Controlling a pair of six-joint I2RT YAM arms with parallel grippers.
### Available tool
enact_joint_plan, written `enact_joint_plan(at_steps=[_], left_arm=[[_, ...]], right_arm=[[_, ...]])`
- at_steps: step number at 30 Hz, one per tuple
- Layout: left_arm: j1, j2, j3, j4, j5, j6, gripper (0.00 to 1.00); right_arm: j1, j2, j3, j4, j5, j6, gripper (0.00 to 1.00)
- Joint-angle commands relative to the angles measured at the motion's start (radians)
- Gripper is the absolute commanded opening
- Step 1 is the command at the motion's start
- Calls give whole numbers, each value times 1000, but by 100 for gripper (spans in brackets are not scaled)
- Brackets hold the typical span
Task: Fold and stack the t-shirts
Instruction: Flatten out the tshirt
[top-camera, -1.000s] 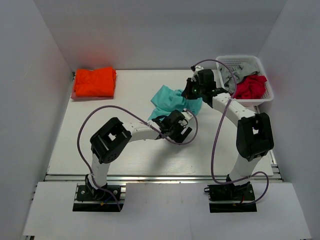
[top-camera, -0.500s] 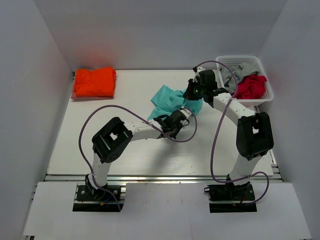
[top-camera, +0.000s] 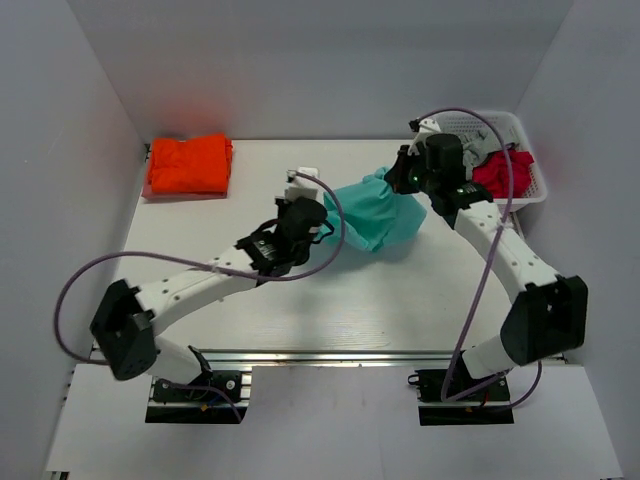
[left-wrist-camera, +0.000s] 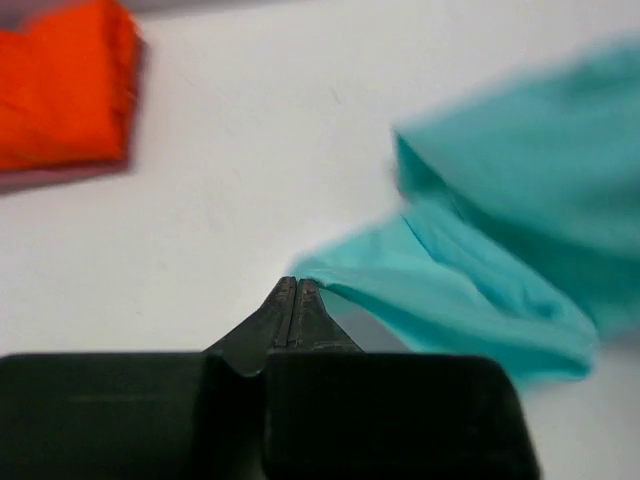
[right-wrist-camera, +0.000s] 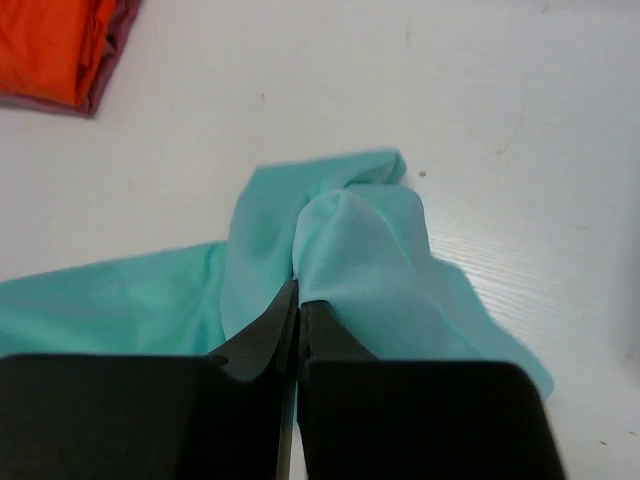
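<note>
Top external: left hand (top-camera: 322, 222) and right hand (top-camera: 400, 181) pinch teal t-shirt (top-camera: 378, 215) above a white, walled-in table (top-camera: 200, 245).

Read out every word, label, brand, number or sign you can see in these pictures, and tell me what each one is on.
No text can be read in any view.
The mint-teal cloth t-shirt, the folded bright orange t-shirt and the white plastic mesh basket show no print, label, logo or number.

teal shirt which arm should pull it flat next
Probably left: the left gripper pinches a corner of the teal shirt with bare table beyond, toward the orange shirt; the right gripper, also clamped on, sits near the basket.
</note>
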Motion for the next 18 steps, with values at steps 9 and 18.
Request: enact_joint_plan(at_steps=[9, 18], left_arm=[[16, -297, 75, 218, -455, 227, 0], [16, -605, 41, 390, -450, 405, 0]], right_arm=[[-5, -360, 27, -77, 198, -100, 0], [1, -622, 28, -105, 197, -148, 0]])
